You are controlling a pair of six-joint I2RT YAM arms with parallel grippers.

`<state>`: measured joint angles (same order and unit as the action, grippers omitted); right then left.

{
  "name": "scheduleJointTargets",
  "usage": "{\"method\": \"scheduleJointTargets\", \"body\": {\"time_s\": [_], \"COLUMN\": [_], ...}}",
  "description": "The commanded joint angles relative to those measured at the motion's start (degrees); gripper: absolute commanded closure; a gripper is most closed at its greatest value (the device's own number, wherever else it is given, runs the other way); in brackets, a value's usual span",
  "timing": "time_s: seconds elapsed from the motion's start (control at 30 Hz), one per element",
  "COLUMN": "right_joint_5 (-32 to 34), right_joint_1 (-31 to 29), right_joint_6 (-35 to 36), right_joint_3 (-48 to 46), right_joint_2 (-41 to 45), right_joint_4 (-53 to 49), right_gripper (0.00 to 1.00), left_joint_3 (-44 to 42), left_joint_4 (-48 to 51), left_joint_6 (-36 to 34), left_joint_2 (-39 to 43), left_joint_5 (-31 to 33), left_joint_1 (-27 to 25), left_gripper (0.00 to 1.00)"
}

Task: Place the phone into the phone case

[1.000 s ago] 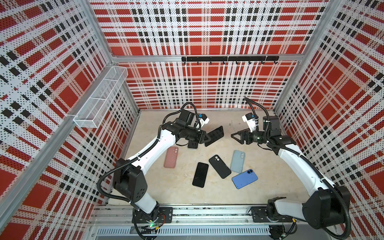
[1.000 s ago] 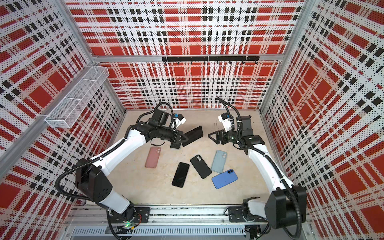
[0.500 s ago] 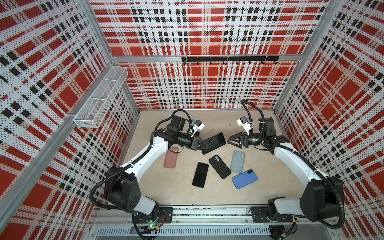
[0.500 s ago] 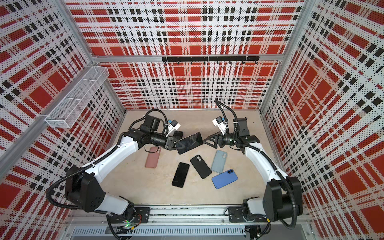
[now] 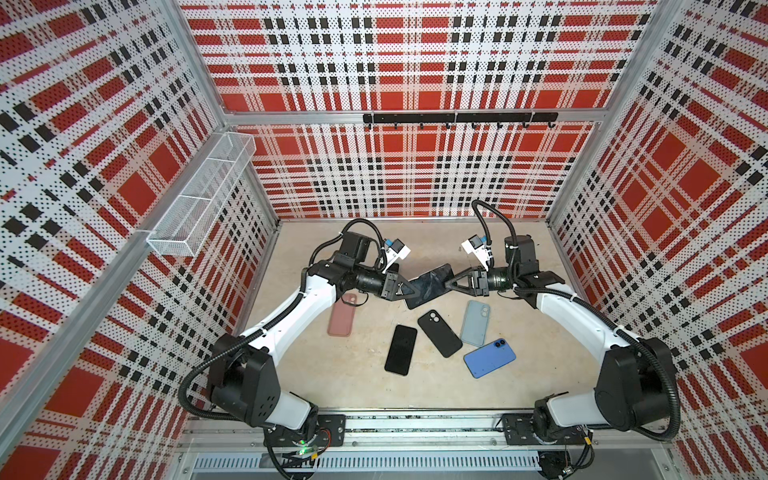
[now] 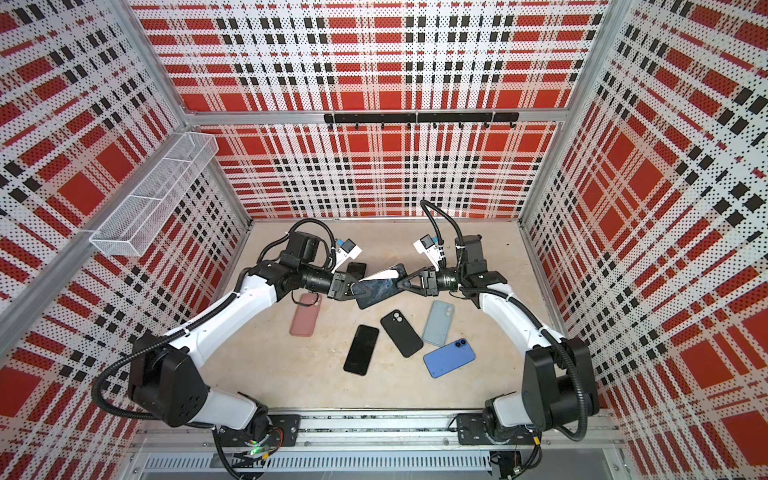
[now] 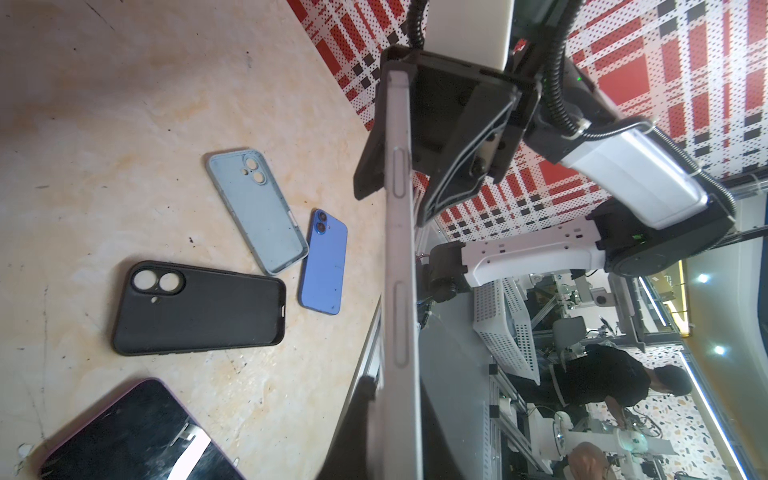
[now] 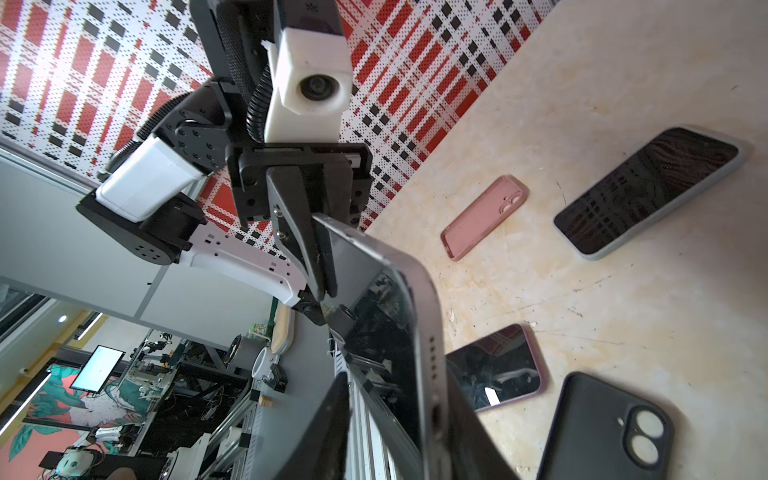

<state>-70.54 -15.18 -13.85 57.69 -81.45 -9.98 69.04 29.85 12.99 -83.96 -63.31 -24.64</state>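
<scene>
While my left gripper (image 5: 404, 291) is pinching one end of the dark-screened phone (image 5: 429, 284) at mid frame in both top views, my right gripper (image 5: 449, 286) is closing around the opposite end, with the phone tilted above the beige floor (image 5: 353, 386). Just below it, a black phone case (image 5: 439, 333), a pale blue case (image 5: 476, 318), a blue phone (image 5: 489, 357) and a screen-up black phone (image 5: 401, 350) are lying close together. My left wrist is overlapping the pink case (image 5: 341, 320) at centre left.
</scene>
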Motion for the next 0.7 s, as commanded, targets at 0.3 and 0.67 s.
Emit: {"method": "scheduleJointTargets", "body": {"time_s": [0.3, 0.67], "right_joint_5": [-7.5, -8.2], "right_joint_1": [-0.5, 1.2], "right_joint_6": [-18.7, -67.5], "right_joint_3": [-4.9, -8.3], "right_joint_2": [1.6, -9.3], "right_joint_4": [29.3, 91.2], "right_gripper": [1.0, 1.0], "left_joint_3": [-0.7, -1.1], "left_joint_4": [-6.2, -10.9], "left_joint_6": [3.1, 8.6], "left_joint_2": [2.8, 4.0], "left_joint_5": [-3.6, -2.3], "left_joint_1": [-1.0, -1.0], "left_gripper": [0.9, 0.32]}}
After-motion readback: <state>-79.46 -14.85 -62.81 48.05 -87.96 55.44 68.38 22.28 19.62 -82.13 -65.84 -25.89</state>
